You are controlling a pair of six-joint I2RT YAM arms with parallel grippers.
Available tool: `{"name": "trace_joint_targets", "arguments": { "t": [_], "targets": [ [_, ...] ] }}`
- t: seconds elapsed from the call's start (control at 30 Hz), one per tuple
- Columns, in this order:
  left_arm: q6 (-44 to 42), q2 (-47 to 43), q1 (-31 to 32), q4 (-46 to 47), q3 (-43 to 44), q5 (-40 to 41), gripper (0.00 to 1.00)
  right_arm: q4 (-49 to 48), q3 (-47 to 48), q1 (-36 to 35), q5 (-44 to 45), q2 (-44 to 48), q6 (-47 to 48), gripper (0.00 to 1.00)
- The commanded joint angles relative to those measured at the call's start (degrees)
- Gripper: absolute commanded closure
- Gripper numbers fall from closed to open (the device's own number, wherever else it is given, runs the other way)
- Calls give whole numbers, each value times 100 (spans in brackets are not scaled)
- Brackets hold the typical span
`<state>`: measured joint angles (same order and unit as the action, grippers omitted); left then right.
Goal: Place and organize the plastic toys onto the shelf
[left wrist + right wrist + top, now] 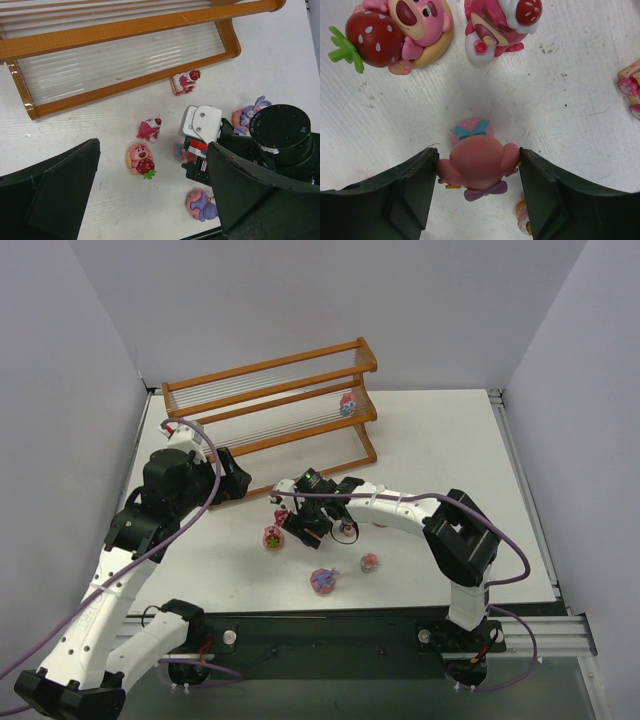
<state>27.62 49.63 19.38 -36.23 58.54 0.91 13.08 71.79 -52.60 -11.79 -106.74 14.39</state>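
The shelf [270, 367] stands at the back of the white table [450, 440]. It is a stepped rack with an orange-brown frame and thin pale rods for its tiers. One small red and blue toy [347, 403] already sits on its middle tier, near the right end.

The other toys are loose on the table in front of the shelf. Closest to its lower rail is a cake-shaped toy [185, 82], pink and white with a strawberry on top. Further out stands a pink figure with a cherry on its head [150, 129], and beyond it a pink bear hugging a big red strawberry [140, 159] on a round tan base. A purple-eared bunny [248, 114] sits off past the shelf's right end, partly hidden by the right arm. A pink and purple figure [202, 205] lies farthest from the shelf.

The right end effector [478, 155] is down among them. Its dark fingers [405, 185] are pressed against both sides of a rounded pink figurine [477, 165] with a teal bow. I cannot tell whether that one is off the table.

The left end effector [152, 144] hangs in front of the shelf's left half, spread wide and holding nothing.
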Motion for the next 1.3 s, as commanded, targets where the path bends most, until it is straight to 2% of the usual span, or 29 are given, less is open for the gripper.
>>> {"name": "trace_joint_targets", "arguments": {
  "t": [0.0,0.23,0.5,0.83,1.1,1.27],
  "targets": [
    [-125,-14,-30,213,298,-82,3,89,151,-22,10,-14,-182,63],
    [-37,21,-30,72,412,32,3,502,713,-14,335,-5,-1350,78],
    [103,275,-65,-437,904,357,3,1828,1960,48,897,-14,-2492,92],
    [262,381,-197,-719,1045,340,3,3129,3736,653,1495,-145,-3091,94],
    [288,329,-224,-710,948,208,3,3464,5448,971,1724,-971,-3135,91],
    [288,328,-250,-701,905,173,3,3464,6013,997,2048,-1411,-3048,91]
  ]
}}
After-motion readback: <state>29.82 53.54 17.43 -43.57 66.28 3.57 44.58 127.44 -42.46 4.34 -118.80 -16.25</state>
